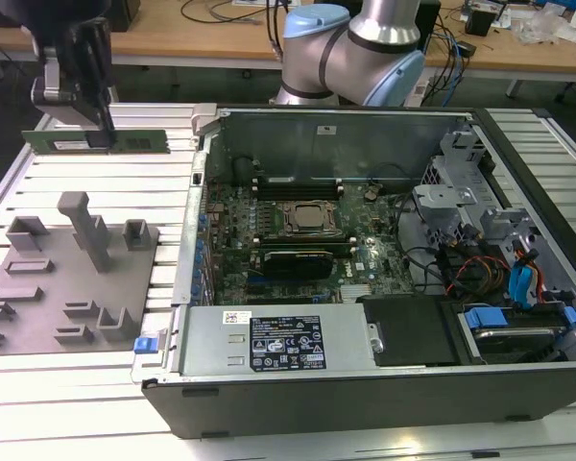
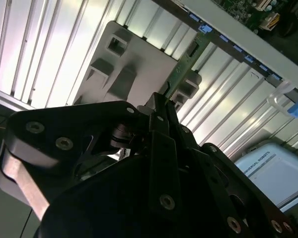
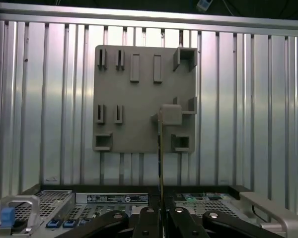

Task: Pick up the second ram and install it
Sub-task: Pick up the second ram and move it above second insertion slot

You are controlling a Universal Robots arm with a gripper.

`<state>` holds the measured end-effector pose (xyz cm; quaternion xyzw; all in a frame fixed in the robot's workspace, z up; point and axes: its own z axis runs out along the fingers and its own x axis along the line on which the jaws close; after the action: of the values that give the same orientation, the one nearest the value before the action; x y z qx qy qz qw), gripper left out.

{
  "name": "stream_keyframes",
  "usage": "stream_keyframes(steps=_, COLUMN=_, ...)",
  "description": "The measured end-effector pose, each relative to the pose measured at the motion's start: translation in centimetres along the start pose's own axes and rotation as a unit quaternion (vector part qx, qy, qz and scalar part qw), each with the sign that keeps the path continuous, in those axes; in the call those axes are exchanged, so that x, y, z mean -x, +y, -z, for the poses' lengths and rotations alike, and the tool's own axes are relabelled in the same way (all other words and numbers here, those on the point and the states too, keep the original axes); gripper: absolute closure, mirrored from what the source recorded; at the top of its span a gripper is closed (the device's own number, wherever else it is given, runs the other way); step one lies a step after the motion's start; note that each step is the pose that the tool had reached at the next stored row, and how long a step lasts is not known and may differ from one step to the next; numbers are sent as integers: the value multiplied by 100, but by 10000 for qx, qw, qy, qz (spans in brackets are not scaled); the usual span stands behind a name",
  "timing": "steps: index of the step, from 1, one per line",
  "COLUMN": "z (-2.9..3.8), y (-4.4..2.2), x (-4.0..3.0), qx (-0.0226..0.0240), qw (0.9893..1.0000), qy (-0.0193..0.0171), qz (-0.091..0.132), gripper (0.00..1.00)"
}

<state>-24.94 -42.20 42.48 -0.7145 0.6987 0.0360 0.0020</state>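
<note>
At the exterior view's left, the black two-fingered gripper [image 1: 104,133] is holding the second ram [image 1: 96,143], a slim, flat, dark green memory stick, with its fingers clamped together on the stick's upper edge. The stick is hanging level in the air above the far part of the silver slatted metal table [image 1: 67,408], clear of the flat gray plastic tray [image 1: 29,288] with its raised blocks. In both wrist views the stick [image 3: 160,163] is showing, edge-on in the first and with its green face at a slant in the second, running out from between the closed fingers, with the tray lying well below it.

Further to the exterior view's right, the open dark metal computer case [image 1: 336,134] is lying on its side, exposing the green motherboard [image 1: 365,261] and its long black memory slots [image 1: 298,184] beside the square metal CPU socket [image 1: 312,219].

Judging by this, the pick-up is looking done. The install is not yet begun, as the stick is hanging well apart from the slots.
</note>
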Motion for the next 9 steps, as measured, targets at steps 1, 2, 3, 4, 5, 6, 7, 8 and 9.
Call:
stream_keyframes(steps=1, z=1, y=-29, x=-1, qx=0, qw=10000, qy=0, qz=0, gripper=86)
stream_keyframes(steps=2, z=3, y=-65, x=-1, qx=1, qw=10000, qy=0, qz=0, gripper=86)
stream_keyframes(steps=3, z=4, y=-95, x=-2, qx=1, qw=10000, qy=0, qz=0, gripper=86)
stream_keyframes(steps=4, z=7, y=-142, x=-3, qx=2, qw=10000, qy=0, qz=0, gripper=86)
stream_keyframes(steps=5, z=8, y=-165, x=-4, qx=2, qw=10000, qy=0, qz=1, gripper=86)
stream_keyframes(steps=6, z=8, y=-183, x=-4, qx=2, qw=10000, qy=0, qz=1, gripper=86)
stream_keyframes(steps=7, z=11, y=-227, x=-5, qx=3, qw=10000, qy=0, qz=0, gripper=86)
stream_keyframes(steps=8, z=13, y=-265, x=-5, qx=5, qw=10000, qy=0, qz=0, gripper=86)
stream_keyframes(steps=9, z=16, y=-328, x=-6, qx=6, qw=10000, qy=0, qz=0, gripper=86)
